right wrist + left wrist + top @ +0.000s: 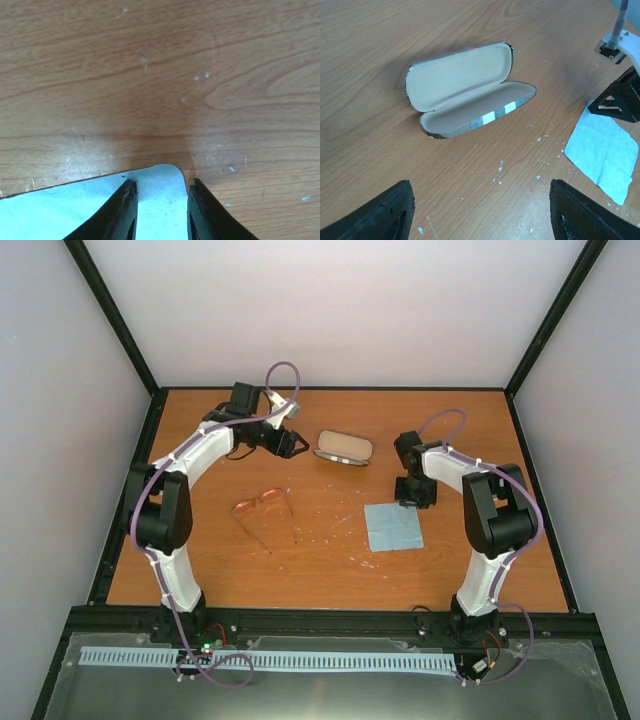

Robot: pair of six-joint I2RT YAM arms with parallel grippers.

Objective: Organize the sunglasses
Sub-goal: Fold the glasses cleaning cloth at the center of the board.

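Observation:
The sunglasses (262,506), with orange-pink lenses and thin dark arms, lie unfolded on the table left of centre, showing only in the top view. My left gripper (291,445) hovers farther back, beside the left end of the open tan case (343,448). In the left wrist view it (481,217) is open and empty, and the case (470,90) gapes ahead of it. My right gripper (161,186) is low at the far-right corner of the light blue cloth (75,215). Its fingers are narrowly open, astride that corner, which lies flat.
The cloth (392,527) lies right of centre, with the right arm's gripper (619,102) at its far edge. White specks dot the wood between case and cloth. Black frame rails edge the table (330,570) on all sides.

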